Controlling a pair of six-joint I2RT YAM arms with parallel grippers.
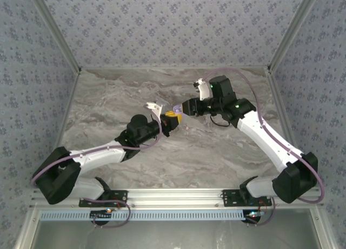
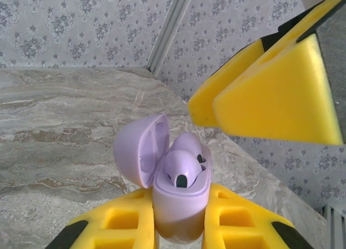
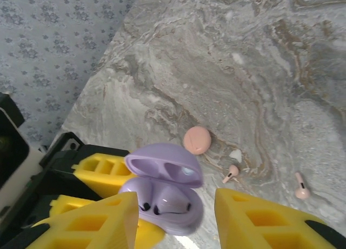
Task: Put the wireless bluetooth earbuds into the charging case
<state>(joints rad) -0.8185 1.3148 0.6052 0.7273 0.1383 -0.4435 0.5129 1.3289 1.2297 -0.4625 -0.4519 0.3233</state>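
Two lilac earbuds [image 2: 183, 170] are seated in the wells of the lilac charging case [image 2: 181, 206], low in the centre of the left wrist view. Their rounded backs stand above the rim. The lid [image 2: 138, 152] is swung open and tilted toward the left of the frame. The body of the case is clenched between the yellow fingers [image 2: 116, 224] of the left gripper [image 2: 181, 233], one finger against each side at the bottom edge. The buds are thus placed just above that gripper's fingertips and between them.

In the right wrist view the open case is found at lower centre, its lid raised toward the top of the frame. The right gripper [image 3: 175, 208] is released, and its two yellow fingers [image 3: 270, 222] are spread to the bottom left and bottom right. The case lies between them and just beyond their tips, and a gap is visible on the right-hand side. On the left-hand side, contact cannot be told.

Further out, on the marble table [image 3: 243, 71], a round pink case [image 3: 196, 140] is seen just above the lilac lid. A pink earbud [image 3: 231, 173] lies to the lid's right, and a second pink earbud [image 3: 301, 188] lies near the right edge. A patterned wall [image 3: 54, 44] occupies the upper left.

In the top view both grippers are brought together at mid-frame.
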